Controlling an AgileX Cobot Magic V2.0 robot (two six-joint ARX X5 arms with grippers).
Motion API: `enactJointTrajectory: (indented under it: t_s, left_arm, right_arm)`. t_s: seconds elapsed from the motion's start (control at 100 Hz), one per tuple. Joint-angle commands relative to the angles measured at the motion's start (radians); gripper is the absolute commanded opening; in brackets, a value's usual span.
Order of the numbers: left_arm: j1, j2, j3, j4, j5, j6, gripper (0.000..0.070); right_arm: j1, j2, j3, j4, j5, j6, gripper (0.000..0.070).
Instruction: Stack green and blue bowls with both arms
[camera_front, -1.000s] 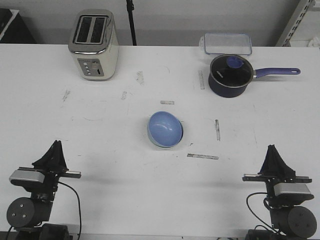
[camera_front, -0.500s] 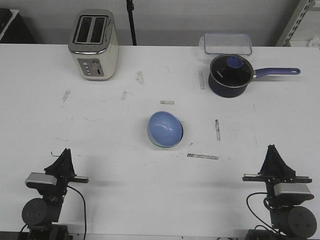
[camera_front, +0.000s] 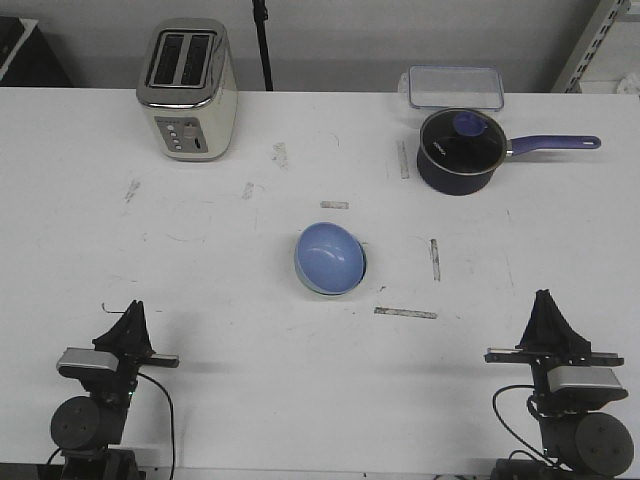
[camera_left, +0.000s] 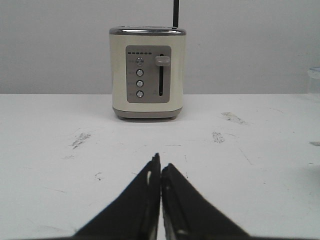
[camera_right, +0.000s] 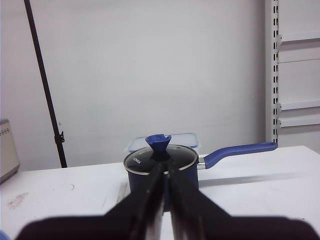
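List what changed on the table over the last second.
The left arm shifted rightward and came down toward the table top, its tool shut on nothing. The right arm, the blue bowl nested in the green one, the toaster and the saucepan stayed put.

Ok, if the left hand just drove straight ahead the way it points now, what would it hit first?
Probably the toaster. The left hand, shut and empty, aims straight at it across bare table, with nothing between them in the left wrist view.

Black tapered fingers (camera_left: 150, 200), grey wrist blocks, round black bases with screws, thin black cables
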Motion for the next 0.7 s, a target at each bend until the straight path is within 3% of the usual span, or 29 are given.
enactJointTrajectory:
  t_s: [0.0, 0.69]
  left_arm:
    - [0.006, -0.002, -0.023, 0.015, 0.007, 0.023, 0.0002]
    - [0.018, -0.002, -0.023, 0.009, 0.010, 0.022, 0.0002]
  right_arm:
    - [0.001, 0.000, 0.003, 0.014, 0.000, 0.009, 0.0006]
    - [0.001, 0.000, 0.003, 0.013, 0.000, 0.009, 0.0006]
